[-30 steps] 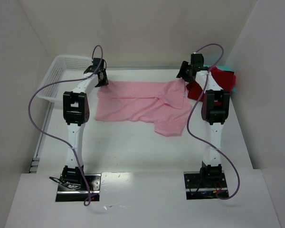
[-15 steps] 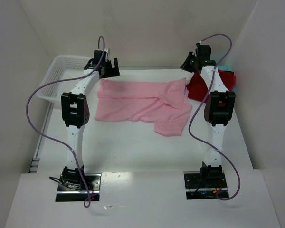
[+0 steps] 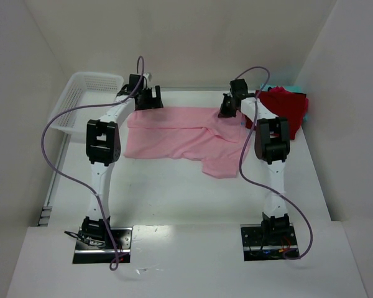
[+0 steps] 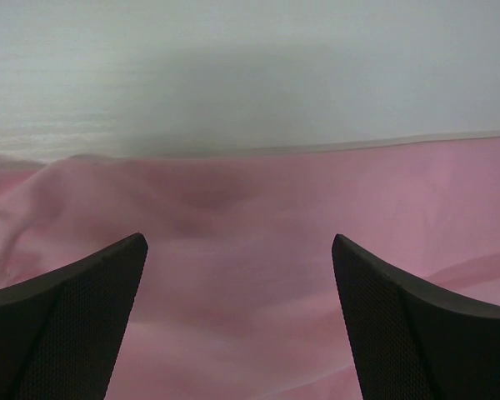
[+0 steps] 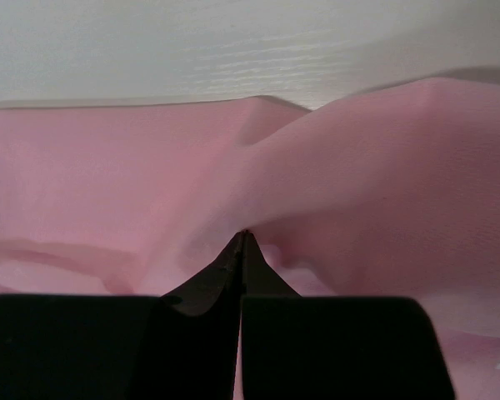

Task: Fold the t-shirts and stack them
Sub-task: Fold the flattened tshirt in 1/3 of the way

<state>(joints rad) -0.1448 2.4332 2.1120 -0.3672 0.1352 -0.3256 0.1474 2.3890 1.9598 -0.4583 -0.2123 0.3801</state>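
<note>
Top view: the pink t-shirt [image 3: 183, 133] lies spread and rumpled on the far half of the white tabletop [image 3: 174, 198].
- Its long axis runs left to right, roughly parallel to the back wall.
- One lobe of cloth juts toward the near edge at its right end.
- Which end is collar and which is hem cannot be made out.

Dark red t-shirt [image 3: 286, 107]: bunched in the far right corner, just beside the pink one's right end. Whether the two touch is unclear behind the right arm.

White mesh basket [image 3: 71, 102]: far left corner, just left of the pink shirt, with a small gap.

Left hand [image 3: 150, 99]: at the pink shirt's far left corner.
- From the left wrist camera the left hand [image 4: 237, 250] has its fingers [image 4: 75, 308] spread wide.
- Pink cloth shows between and beneath them, and nothing is gripped.
- The shirt's far edge crosses the frame just beyond the tips.

Right hand [image 3: 227, 110]: at the far right part of the pink shirt.
- From the right wrist camera the right hand [image 5: 242, 237] has its fingers pressed together on a fold of pink cloth.
- The fabric humps up to the right of the tips.
</note>
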